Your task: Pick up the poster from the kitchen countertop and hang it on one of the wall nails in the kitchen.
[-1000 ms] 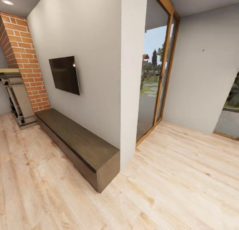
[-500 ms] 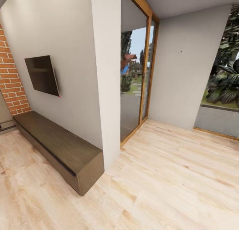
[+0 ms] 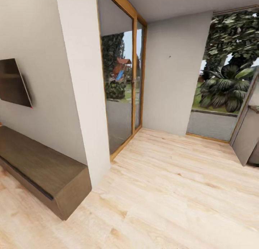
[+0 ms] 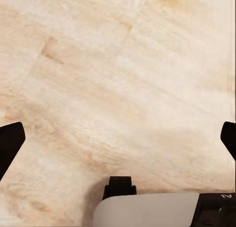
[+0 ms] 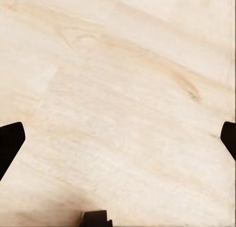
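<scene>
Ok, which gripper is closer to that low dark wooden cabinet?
Probably left: the cabinet sits at the robot's left. The left gripper and right gripper both hang open over plain wooden floor.

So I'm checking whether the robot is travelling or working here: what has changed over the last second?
The camera has swung right: the wall TV and long wooden bench slid toward the head view's left edge, the brick column dropped out of sight, and a garden opening and a grey panel came in at right. Nothing was grasped or released. Both grippers stay open over the wooden floor.
</scene>
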Robot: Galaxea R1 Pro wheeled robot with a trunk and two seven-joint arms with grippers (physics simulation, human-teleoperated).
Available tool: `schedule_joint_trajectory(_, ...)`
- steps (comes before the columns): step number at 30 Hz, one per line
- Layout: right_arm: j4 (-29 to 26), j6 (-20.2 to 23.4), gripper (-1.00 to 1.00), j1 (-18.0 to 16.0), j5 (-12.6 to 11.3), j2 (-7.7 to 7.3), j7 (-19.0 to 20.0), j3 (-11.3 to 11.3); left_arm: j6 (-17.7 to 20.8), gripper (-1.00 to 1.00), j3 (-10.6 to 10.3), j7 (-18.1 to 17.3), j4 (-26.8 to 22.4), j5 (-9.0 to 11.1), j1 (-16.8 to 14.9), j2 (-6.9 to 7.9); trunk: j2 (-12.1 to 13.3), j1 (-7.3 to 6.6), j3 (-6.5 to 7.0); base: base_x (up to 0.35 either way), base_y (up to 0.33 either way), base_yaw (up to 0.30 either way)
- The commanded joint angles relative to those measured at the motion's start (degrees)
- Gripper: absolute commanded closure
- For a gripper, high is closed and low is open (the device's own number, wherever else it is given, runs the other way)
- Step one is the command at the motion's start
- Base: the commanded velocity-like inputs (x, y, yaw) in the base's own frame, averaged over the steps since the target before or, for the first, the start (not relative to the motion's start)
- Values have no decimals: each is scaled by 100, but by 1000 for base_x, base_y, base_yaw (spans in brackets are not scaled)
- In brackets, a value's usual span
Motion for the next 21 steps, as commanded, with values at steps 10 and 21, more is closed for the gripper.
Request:
schedule_joint_trajectory(10,8,-20,-100,-5,1,1,-2,-3,-1,-100,10,-1,-12,-6,4,-1,-3,0,-5,0,-296,-300)
schedule_joint_trajectory(21,8,-20,-100,-5,1,1,-2,-4,-1,-100,8,-2,-12,-4,4,-1,-3,0,-5,0,-296,-300)
